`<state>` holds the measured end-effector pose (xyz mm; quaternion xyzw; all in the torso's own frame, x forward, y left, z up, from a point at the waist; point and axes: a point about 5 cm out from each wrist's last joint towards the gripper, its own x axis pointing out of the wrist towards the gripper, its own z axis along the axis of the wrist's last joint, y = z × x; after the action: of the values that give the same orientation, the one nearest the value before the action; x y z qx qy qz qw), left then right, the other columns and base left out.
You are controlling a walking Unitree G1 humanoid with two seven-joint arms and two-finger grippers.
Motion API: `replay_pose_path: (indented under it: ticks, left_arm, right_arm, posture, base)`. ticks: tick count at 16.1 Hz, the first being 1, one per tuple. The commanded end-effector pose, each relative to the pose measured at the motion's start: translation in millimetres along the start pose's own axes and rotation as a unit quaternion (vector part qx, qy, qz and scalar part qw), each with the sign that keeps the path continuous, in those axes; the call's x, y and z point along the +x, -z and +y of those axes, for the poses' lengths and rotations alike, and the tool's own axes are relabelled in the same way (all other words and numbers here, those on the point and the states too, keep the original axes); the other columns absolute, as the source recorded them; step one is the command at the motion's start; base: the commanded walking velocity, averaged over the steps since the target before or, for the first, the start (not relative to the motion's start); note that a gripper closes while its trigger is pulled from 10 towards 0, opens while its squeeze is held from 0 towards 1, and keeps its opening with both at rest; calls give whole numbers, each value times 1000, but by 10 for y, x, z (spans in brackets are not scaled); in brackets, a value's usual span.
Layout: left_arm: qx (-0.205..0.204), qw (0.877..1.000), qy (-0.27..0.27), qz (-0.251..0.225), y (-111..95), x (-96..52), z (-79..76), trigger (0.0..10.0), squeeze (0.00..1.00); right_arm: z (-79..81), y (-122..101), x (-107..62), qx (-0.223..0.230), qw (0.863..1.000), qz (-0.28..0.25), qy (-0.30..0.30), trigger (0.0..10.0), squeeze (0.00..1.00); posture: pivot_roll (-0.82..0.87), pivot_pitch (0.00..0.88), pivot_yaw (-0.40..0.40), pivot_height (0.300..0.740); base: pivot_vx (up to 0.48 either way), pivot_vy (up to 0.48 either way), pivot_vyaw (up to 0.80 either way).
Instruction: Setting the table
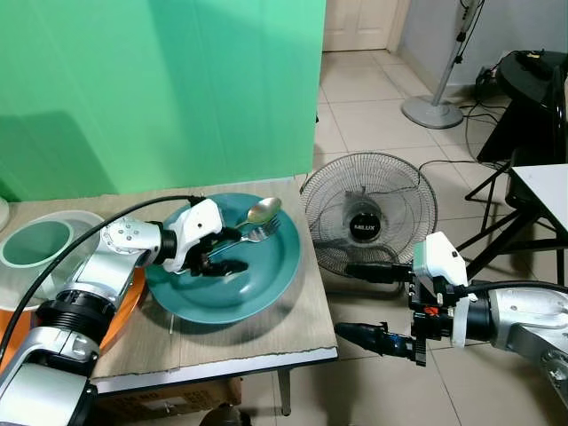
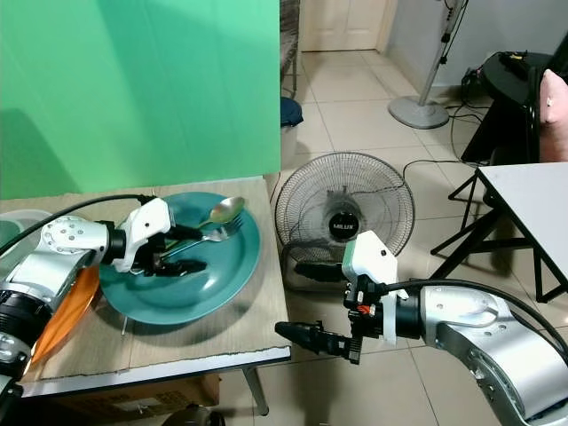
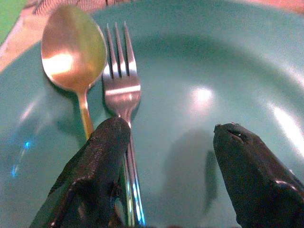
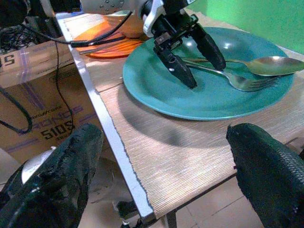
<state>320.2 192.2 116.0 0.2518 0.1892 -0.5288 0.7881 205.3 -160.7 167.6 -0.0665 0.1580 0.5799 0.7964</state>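
Observation:
A teal plate point(image 1: 257, 288) rests on the wooden table point(image 1: 266, 342) near its right edge. On the plate a spoon point(image 1: 264, 210) and a fork point(image 1: 262, 232) lie side by side, heads toward the far rim. My left gripper point(image 1: 240, 250) hovers low over the plate, open; one finger point(image 3: 102, 156) sits over the fork and spoon handles, the other point(image 3: 251, 166) over bare plate. My right gripper point(image 1: 346, 300) hangs open beyond the table's right edge, above the floor, holding nothing.
A floor fan point(image 1: 368, 213) stands just right of the table, behind my right gripper. An orange plate point(image 1: 129, 311) and a clear container point(image 1: 40, 248) lie left of the teal plate. A cardboard box point(image 4: 38, 118) sits under the table. A white table point(image 1: 541, 182) stands at far right.

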Motion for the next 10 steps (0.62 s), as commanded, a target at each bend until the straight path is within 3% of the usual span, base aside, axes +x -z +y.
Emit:
replay_pose_path:
  ticks: [1,2,3,5,8,9,10]
  left_arm:
    - [5,1000,-7,20,22,-26,31,10000,0]
    - [-3,999,-17,38,71,-22,45,8980,0]
    - [-7,999,-14,45,101,-14,35,6549,0]
    - [-16,999,-12,44,106,8,21,3686,0]
    - [-21,998,-15,62,131,27,30,2431,0]
    - [-26,997,-21,75,160,28,45,1647,0]
    - [-34,995,-35,87,188,23,77,0,0]
  right_arm:
    - [-10,10,-9,-6,1000,5,-5,10000,0]
    - [-8,17,-12,-5,1000,5,-11,10000,0]
    - [-3,24,-14,-3,1000,5,-14,10000,0]
    - [4,35,-28,-4,1000,7,-19,10000,0]
    - [12,41,-37,-3,1000,9,-22,10000,0]
    - [14,45,-34,-4,1000,9,-24,10000,0]
    - [11,51,-33,-5,1000,9,-24,10000,0]
  posture:
    - [-116,1,30,740]
    - [-116,1,30,740]
    - [-116,1,27,740]
    - [-118,4,26,740]
    - [-118,4,26,740]
    - [-118,4,26,740]
    - [-118,4,26,740]
  base:
    - [0,0,0]
    - [0,0,0]
    - [0,0,0]
    - [0,0,0]
    - [0,0,0]
    - [0,0,0]
    - [0,0,0]
